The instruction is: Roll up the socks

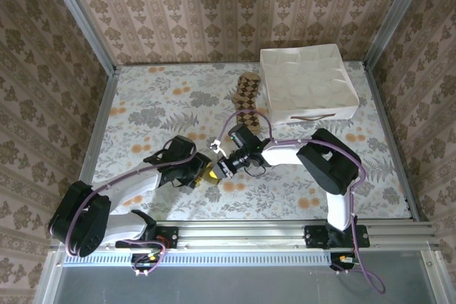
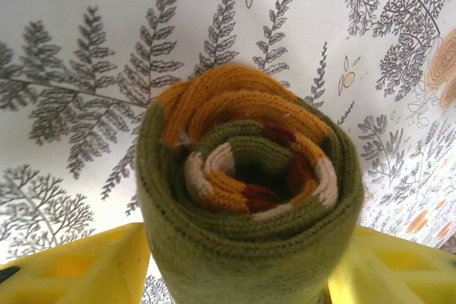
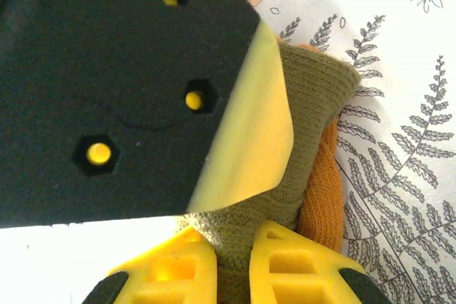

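The olive-green sock [image 2: 249, 197] with orange, cream and red stripes is wound into a tight roll just above the floral tablecloth. My left gripper [image 2: 246, 261] is closing on the roll between its yellow fingers [image 2: 78, 268], not yet gripping it. My right gripper [image 3: 234, 254] is shut on a fold of the roll's outer olive layer [image 3: 306, 105]. From above, both grippers [image 1: 214, 165] meet at the roll [image 1: 212, 175] near the table's middle front. The brown-and-cream argyle sock [image 1: 246, 95] lies flat and stretched out farther back, beside the box.
A white open box [image 1: 308, 83] stands at the back right. The left gripper's black and yellow finger [image 3: 128, 90] looms close in the right wrist view. Patterned walls enclose the table [image 1: 142, 97] on three sides.
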